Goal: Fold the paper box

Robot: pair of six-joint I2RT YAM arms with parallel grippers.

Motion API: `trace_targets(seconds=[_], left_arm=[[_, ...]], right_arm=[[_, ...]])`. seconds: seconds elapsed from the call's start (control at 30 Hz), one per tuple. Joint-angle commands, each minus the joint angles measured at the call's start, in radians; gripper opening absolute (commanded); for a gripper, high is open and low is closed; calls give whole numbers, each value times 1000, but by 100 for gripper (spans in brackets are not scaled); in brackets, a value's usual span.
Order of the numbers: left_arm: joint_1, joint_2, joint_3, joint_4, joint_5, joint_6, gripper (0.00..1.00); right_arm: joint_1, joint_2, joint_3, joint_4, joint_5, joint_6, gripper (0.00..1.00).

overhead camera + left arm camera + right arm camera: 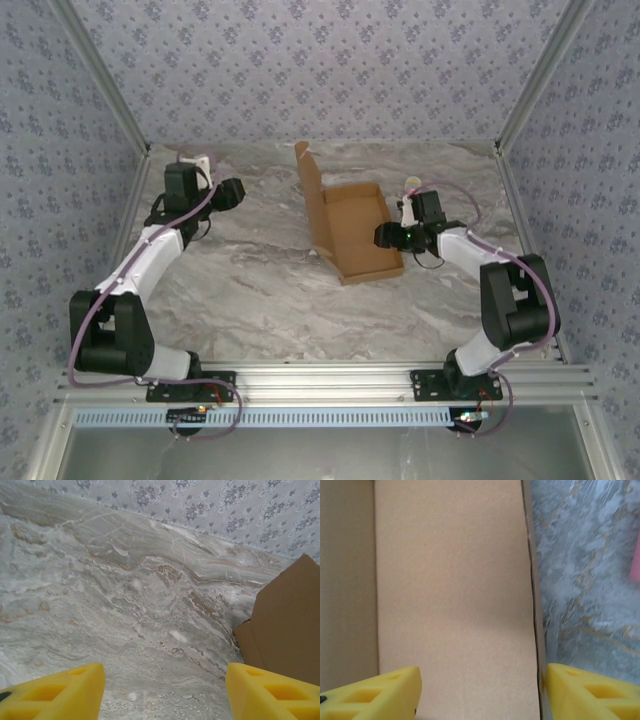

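The paper box [355, 232] is brown cardboard, lying open in the middle of the marble table, with its lid [308, 195] standing up along the left side. My right gripper [385, 236] hovers at the box's right wall and is open. In the right wrist view its yellow fingers [375, 695] stand wide apart over the box floor [450, 590], the right one just outside the wall [532, 605]. My left gripper [235, 192] is open at the back left, well clear of the box. Bare marble lies between its fingers [55, 695], and the cardboard lid [287, 625] rises at the right.
Patterned walls [320, 70] close in the table at the back and both sides. A small pink thing [635, 560] lies on the marble right of the box.
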Motion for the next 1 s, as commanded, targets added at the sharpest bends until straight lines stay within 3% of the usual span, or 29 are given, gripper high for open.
trace_targets(seconds=[0.0, 0.23, 0.43, 0.53, 0.77, 0.97], left_arm=[[0, 1, -55, 131, 38, -85, 65], [0, -11, -147, 219, 3, -152, 65], [11, -85, -166, 186, -125, -122, 66], [33, -137, -184, 174, -202, -105, 67], [71, -223, -245, 178, -285, -115, 71], [70, -262, -220, 117, -279, -92, 71]], right_arm=[[46, -52, -55, 67, -37, 55, 68], [206, -42, -90, 195, -16, 138, 68], [345, 28, -14, 240, -31, 141, 68], [391, 34, 49, 164, 12, 73, 69], [331, -10, 103, 23, 141, -27, 70], [172, -44, 147, -84, 286, -77, 72]])
